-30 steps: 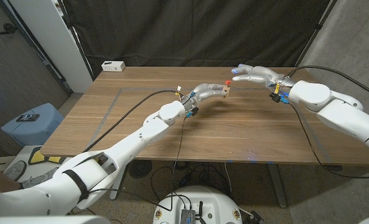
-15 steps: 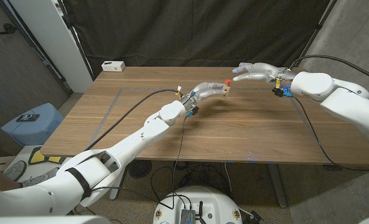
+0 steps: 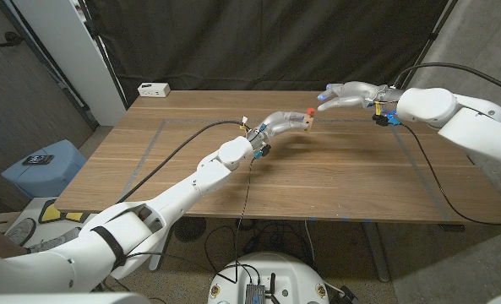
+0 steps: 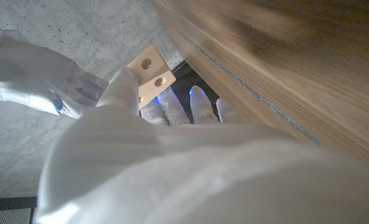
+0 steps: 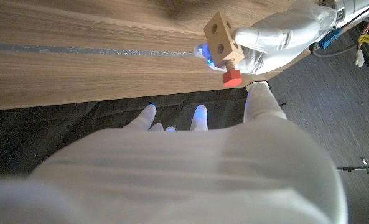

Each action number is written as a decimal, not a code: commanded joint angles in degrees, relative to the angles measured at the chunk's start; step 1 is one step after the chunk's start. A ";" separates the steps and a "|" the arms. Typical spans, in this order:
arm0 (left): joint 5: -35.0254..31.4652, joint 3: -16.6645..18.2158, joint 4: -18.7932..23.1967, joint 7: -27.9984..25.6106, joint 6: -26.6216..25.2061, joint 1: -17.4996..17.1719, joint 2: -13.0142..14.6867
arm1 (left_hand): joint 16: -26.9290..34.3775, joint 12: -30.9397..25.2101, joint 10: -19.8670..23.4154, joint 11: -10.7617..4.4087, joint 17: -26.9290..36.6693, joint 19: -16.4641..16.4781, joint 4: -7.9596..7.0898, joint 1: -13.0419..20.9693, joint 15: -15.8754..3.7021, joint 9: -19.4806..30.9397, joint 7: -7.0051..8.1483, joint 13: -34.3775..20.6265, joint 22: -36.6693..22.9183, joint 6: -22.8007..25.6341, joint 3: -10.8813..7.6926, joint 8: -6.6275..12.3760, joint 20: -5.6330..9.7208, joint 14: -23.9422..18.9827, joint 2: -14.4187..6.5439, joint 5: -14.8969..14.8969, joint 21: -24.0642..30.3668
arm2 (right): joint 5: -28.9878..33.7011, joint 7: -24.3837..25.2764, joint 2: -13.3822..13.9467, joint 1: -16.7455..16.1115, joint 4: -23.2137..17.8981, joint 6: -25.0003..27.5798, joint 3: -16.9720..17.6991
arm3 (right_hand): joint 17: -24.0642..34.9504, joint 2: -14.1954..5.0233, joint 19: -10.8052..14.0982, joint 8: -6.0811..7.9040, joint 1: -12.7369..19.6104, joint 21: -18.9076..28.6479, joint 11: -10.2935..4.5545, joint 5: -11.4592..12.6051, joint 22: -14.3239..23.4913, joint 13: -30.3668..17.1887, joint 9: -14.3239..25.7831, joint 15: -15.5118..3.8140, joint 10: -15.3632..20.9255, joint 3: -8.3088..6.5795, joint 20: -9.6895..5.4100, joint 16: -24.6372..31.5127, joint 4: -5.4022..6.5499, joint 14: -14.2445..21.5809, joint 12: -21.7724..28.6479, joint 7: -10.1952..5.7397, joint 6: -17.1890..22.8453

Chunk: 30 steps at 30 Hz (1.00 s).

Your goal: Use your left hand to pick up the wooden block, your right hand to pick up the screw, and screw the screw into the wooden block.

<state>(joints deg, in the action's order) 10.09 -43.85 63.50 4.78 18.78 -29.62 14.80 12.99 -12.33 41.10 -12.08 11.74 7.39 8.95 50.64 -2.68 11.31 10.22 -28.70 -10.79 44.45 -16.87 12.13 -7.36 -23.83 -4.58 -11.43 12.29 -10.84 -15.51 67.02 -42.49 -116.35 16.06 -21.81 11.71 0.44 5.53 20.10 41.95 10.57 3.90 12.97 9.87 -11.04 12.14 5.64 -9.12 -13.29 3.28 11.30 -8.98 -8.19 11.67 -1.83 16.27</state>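
Note:
My left hand (image 3: pixel 282 126) holds the small wooden block (image 3: pixel 305 123) in the air above the table's far middle. A red-headed screw (image 3: pixel 309 111) sticks out of the block. In the left wrist view the block (image 4: pixel 150 74) shows two holes past my left hand (image 4: pixel 140 124). My right hand (image 3: pixel 348 95) hovers just right of the block, fingers apart, holding nothing and apart from the screw. The right wrist view has the block (image 5: pixel 220 32) with the screw (image 5: pixel 231 76) in it, gripped by my left hand (image 5: pixel 277 34), beyond my right hand (image 5: pixel 184 162).
A white box (image 3: pixel 154 88) lies at the table's (image 3: pixel 233 177) far left corner. Grey tape lines mark the tabletop. Cables trail from both wrists across the wood. A blue stool (image 3: pixel 43 165) stands off the table's left side.
My right hand has turned slightly, still close to the block. The left hand, block and screw have stayed in place.

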 commanded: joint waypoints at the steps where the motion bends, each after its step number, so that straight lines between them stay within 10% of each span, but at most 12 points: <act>1: -0.76 -0.28 1.64 -0.53 -0.40 -0.69 0.37 | 0.52 -0.31 0.35 -0.31 0.08 0.37 -0.13 0.07 -3.47 0.13 0.35 0.04 -0.08 0.60 -0.38 0.13 0.04 -0.42 -0.37 -0.25 0.18 | 4.47 -2.69 1.82 2.37 -4.34 4.82 -1.71 | 0.09 -0.22 0.15 0.45 0.89 0.34 0.33 0.57 -0.05 -0.32 0.09 0.35 -0.14 -0.40 0.50 0.38 -0.36 0.12 0.17 0.29 0.49; 30: -1.85 -0.59 3.03 -1.19 -0.34 -1.38 0.59 | 0.44 -0.18 0.15 -0.32 0.10 0.39 -0.19 0.23 -3.51 0.12 0.59 0.05 -0.07 0.54 -0.29 0.10 0.06 -0.20 -0.40 -0.26 0.15 | 13.07 -10.43 0.61 8.33 -7.81 8.29 -6.03 | 0.07 -1.26 0.20 1.06 4.77 0.38 0.14 1.87 -0.07 -0.38 0.48 0.55 -0.92 -2.86 0.65 0.46 -1.29 0.26 -0.23 -0.73 2.25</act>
<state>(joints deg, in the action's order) 8.51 -44.36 66.17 3.71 18.54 -30.85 15.31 12.99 -12.33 41.11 -12.08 11.74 7.39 8.95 50.64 -2.68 11.34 10.59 -28.70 -10.79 44.42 -16.87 12.03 -7.36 -23.83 -4.54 -11.42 12.29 -1.57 -22.58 68.79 -37.63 -123.18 23.28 -25.03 11.73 -0.85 5.53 20.59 45.79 10.58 3.91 14.42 9.58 -11.34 12.41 5.94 -9.55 -15.45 3.28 11.30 -10.27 -7.88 11.67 -2.68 17.73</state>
